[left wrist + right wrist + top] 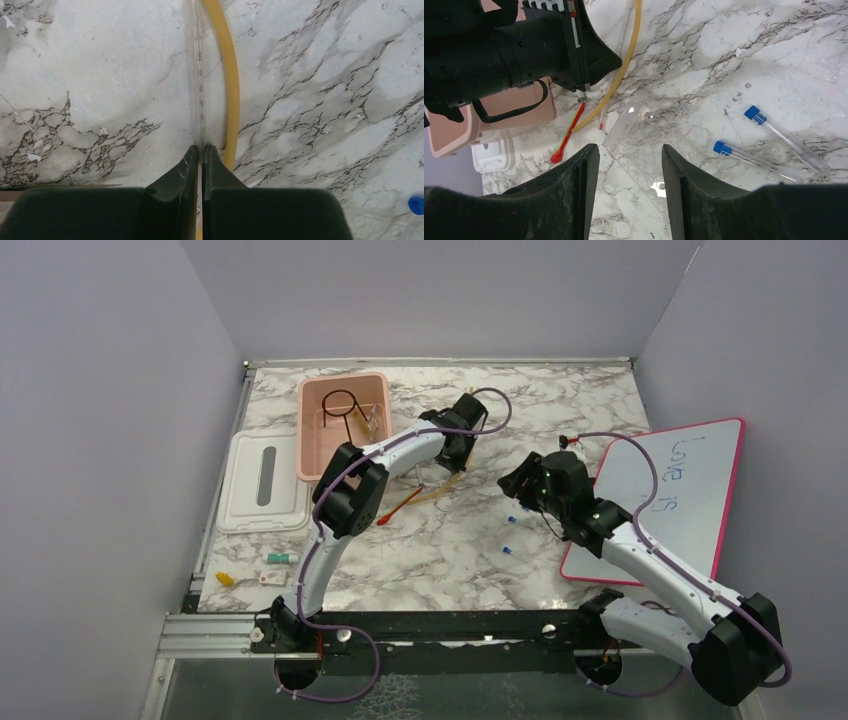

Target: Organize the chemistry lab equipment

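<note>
My left gripper (201,146) is down at the marble table, its jaws shut on a thin clear rod (200,75) that runs away from the tips. A long tan rubber tube (231,75) curves just beside it. A red-tipped stick (569,131) lies next to the left gripper (583,92). My right gripper (630,147) hovers open over a clear plastic rack (649,135) lying flat. Two blue-capped clear tubes (754,112) lie to its right. The black wire ring (340,403) lies inside the pink tub (312,440).
The tub's white lid (265,480) lies left of it. A pink-framed whiteboard (670,500) covers the right side of the table. Small loose pieces, one of them yellow (225,579), sit at the front left. Purple walls close in three sides.
</note>
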Tool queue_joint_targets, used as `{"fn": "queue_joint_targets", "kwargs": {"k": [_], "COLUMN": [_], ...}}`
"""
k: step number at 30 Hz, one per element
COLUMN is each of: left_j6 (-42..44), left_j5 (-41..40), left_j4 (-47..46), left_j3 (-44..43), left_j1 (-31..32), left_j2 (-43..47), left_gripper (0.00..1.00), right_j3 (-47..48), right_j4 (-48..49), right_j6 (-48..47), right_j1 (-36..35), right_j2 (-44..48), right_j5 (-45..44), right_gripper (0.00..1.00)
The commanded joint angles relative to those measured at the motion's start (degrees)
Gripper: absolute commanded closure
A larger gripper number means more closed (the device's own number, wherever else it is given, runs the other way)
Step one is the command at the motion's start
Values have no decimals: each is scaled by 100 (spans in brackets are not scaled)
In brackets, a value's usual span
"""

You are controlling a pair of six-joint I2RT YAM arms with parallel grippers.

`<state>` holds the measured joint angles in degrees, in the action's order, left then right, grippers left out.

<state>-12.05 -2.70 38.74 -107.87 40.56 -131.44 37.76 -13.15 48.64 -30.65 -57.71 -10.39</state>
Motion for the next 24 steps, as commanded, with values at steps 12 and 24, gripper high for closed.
{"fn": "queue_joint_targets", "kwargs": {"k": [12, 24], "left_j6": [-317, -838], "left_j5": [-1119, -2112], "left_j4": [-280, -1533], "left_j3": [580, 2091], "left_j1": [-65, -210], "left_j2": [1849, 3738], "left_gripper": [98, 98], "right_j3": [-45, -40], "right_j4": [51, -36], "right_j6": [55, 127], "right_j1": [19, 24], "right_j2": [516, 663], "right_j5": [-94, -48], "right_gripper": [47, 48]}}
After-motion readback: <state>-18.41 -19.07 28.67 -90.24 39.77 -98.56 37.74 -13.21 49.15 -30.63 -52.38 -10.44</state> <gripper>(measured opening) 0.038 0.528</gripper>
